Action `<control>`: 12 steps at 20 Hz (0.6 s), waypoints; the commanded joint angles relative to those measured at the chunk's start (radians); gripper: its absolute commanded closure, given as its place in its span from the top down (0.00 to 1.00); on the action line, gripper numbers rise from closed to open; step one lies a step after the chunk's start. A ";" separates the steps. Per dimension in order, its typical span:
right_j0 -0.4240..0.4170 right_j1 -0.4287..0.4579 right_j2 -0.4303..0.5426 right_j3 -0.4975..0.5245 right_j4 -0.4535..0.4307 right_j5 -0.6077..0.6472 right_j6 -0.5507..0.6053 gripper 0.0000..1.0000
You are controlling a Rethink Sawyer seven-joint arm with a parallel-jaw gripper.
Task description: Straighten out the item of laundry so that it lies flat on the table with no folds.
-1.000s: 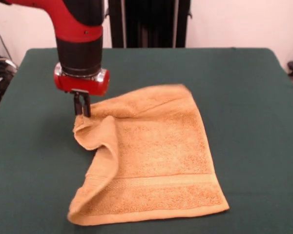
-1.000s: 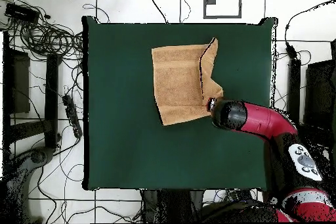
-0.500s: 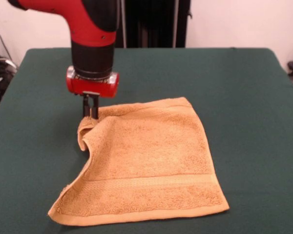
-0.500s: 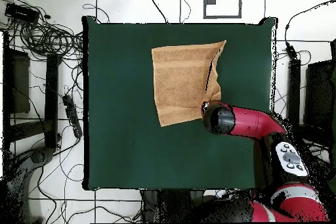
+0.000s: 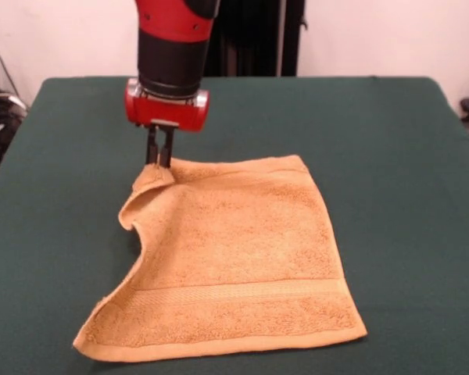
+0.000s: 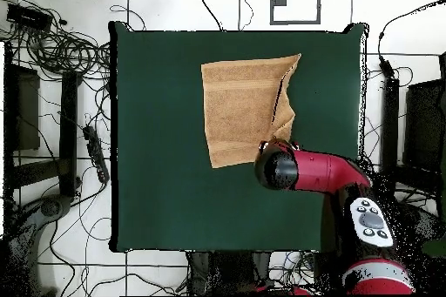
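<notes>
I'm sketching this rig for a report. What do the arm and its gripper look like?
The arm is glossy red with a black cylindrical wrist section ending in a red collar. A small black gripper with two thin fingers hangs beneath. Overhead, a grey button panel shows on the arm.

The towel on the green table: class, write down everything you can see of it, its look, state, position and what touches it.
The towel is orange-tan terry cloth, roughly square, with a woven band stripe near its front edge. It lies mostly flat on the green table. One far corner is lifted and curled, pinched in the shut claw of the red and black arm; the side below that corner curves inward, not straight. Nothing else touches it.
</notes>
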 commanded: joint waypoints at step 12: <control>-0.034 -0.066 -0.044 0.160 0.024 0.000 0.158 0.00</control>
